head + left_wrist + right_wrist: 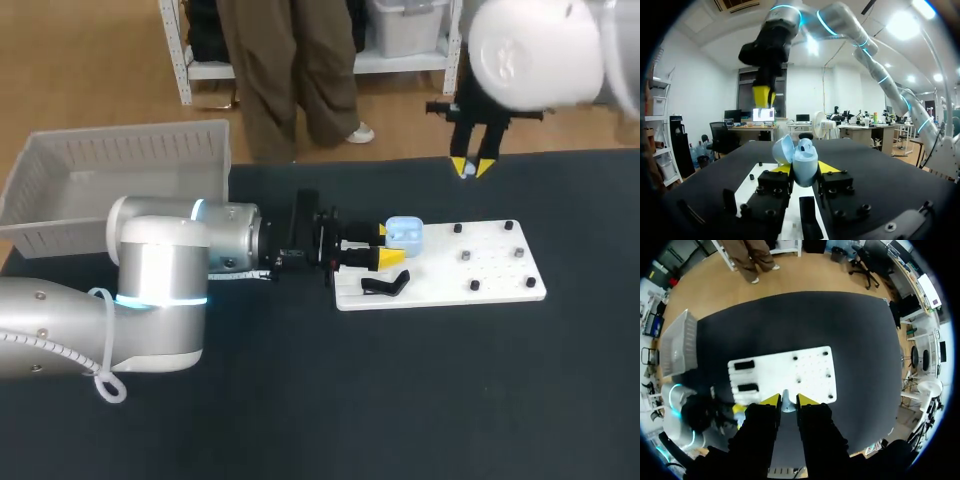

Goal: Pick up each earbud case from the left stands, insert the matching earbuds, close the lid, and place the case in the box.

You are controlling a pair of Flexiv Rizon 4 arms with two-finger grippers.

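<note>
An open light blue earbud case (pixel 404 235) is held over the left part of the white board (pixel 450 270), its lid up. My left gripper (pixel 388 244) lies level and is shut on it; in the left wrist view the case (pixel 803 162) sits between the yellow fingertips (pixel 829 167). My right gripper (pixel 470 167) hangs tips down above the table's far edge, beyond the board. It is shut on a small pale earbud (pixel 785 406). From the left wrist, the right gripper (pixel 763 95) shows high above the case.
An empty black stand (pixel 386 285) is on the board's near left corner. Several small black pegs (pixel 466 256) dot the board's right half. A white slatted box (pixel 120 180) stands at the table's far left. A person stands beyond the far edge.
</note>
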